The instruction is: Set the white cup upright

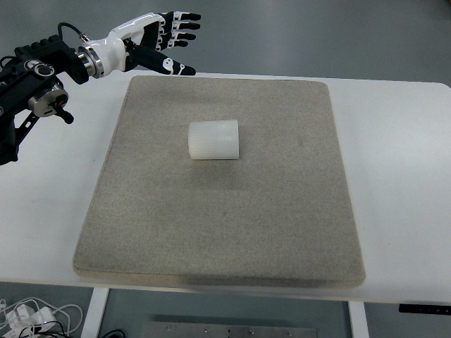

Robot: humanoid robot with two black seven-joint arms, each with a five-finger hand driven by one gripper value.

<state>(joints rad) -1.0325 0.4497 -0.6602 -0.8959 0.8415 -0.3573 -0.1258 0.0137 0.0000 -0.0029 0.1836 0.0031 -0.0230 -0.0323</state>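
A white ribbed cup (214, 140) lies on its side near the middle of a grey mat (225, 232) on the white table. My left hand (168, 39) is open with fingers spread, above the mat's far left corner, up and to the left of the cup and well apart from it. It holds nothing. The black left arm (35, 70) comes in from the left edge. The right arm is out of view.
A small grey square object (161, 65) lies just beyond the table's far edge, under my left hand. The white table (402, 176) shows bare strips on both sides of the mat. Cables (35, 317) lie on the floor at bottom left.
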